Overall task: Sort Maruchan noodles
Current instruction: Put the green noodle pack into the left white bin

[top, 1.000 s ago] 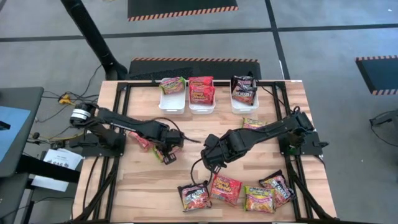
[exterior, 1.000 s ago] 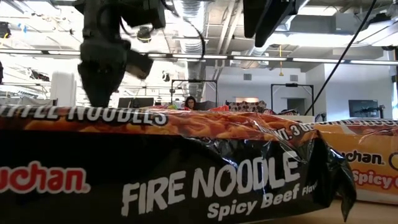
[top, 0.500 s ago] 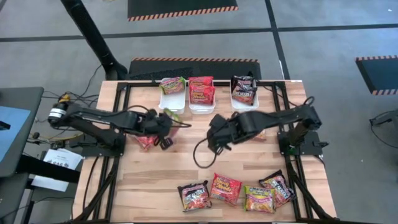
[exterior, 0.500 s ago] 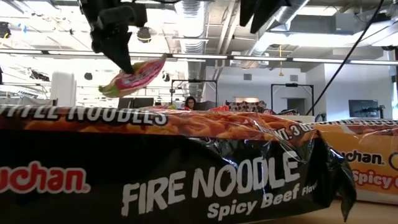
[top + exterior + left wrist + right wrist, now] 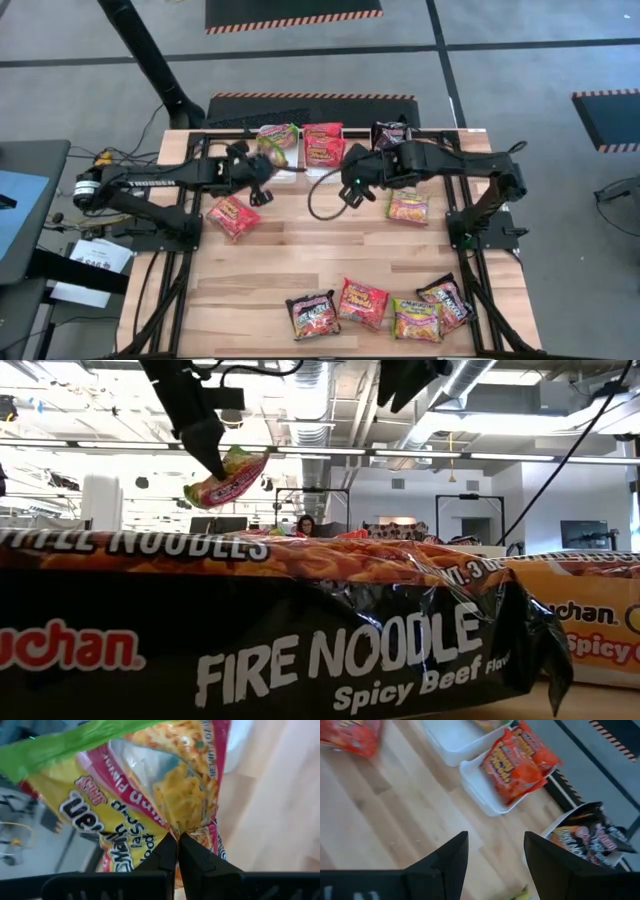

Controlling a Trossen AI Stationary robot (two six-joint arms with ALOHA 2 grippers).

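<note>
landmark: the middle bin, a white tray at the far edge of the table, holding red-orange packets.

left gripper sits just left of the middle bin, over the near rim of the left bin. fingers pinched fully together on a corner of a green-yellow packet; the packet fans out beyond the fingertips, clear of the table. in the low view the same packet hangs tilted from the gripper tip, well above the tabletop. a second green-yellow packet already lies in the left bin.

right gripper hovers just right of the middle bin's near corner, fingers spread wide with nothing between them; the right wrist view shows bare wood in the gap. the right bin beyond it holds a black-purple packet.

loose packets: one red-orange packet on the table, left of and nearer than the middle bin; one green-yellow packet to its right; a row of four along the near edge, well apart from both grippers.
</note>
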